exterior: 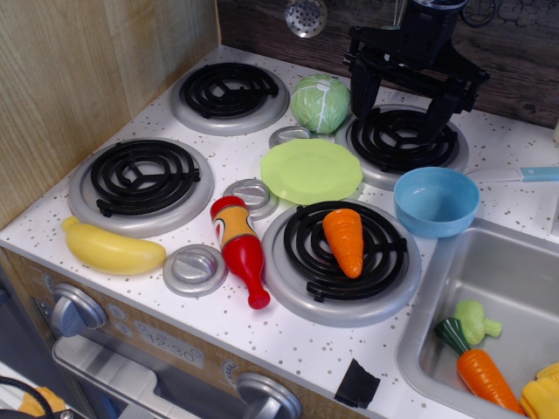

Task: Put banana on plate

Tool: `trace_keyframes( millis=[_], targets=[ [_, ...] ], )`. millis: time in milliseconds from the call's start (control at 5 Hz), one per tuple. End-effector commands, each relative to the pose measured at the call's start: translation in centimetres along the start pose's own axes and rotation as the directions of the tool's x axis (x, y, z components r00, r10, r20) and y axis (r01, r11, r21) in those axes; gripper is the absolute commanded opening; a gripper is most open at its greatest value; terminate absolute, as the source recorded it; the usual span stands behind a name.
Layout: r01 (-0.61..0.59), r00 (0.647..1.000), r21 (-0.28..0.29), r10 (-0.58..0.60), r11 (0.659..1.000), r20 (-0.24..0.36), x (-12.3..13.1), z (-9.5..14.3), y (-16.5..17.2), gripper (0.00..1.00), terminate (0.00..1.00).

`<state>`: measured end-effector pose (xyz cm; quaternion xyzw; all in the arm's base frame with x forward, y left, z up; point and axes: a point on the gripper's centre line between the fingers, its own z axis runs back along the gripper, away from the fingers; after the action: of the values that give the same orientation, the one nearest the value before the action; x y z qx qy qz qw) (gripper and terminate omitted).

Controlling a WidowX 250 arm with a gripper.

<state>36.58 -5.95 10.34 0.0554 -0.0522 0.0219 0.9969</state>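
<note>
The yellow banana point(112, 250) lies on the speckled counter at the front left, beside the front-left burner. The light-green plate point(311, 170) lies flat in the middle of the stove top, between the burners. My black gripper point(400, 109) hangs open over the back-right burner point(402, 140), empty, to the right of the plate and far from the banana.
A red ketchup bottle point(238, 249) lies between the banana and the front-right burner, where an orange carrot point(344, 241) rests. A green cabbage ball point(320, 103) sits behind the plate. A blue bowl point(435, 202) stands right of it. The sink point(498, 297) holds more toy vegetables.
</note>
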Motion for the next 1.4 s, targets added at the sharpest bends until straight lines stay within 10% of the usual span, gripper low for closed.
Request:
trace_keyframes(
  millis=[0, 600, 1000, 1200],
  targets=[
    [0.0, 1.0, 0.0, 0.0, 1.0, 0.0, 0.0, 0.0, 0.0, 1.0, 0.0],
    [-0.314, 0.948, 0.236, 0.315, 0.92, 0.032, -4.5, 1.6, 11.6, 1.0, 0.0],
    [-0.596, 0.792, 0.249, 0.609, 0.764, 0.027, -9.5, 0.1, 14.5, 1.0, 0.0],
    [-0.745, 0.654, 0.204, 0.755, 0.635, 0.04, -11.4, -1.7, 15.2, 1.0, 0.0]
  ],
)
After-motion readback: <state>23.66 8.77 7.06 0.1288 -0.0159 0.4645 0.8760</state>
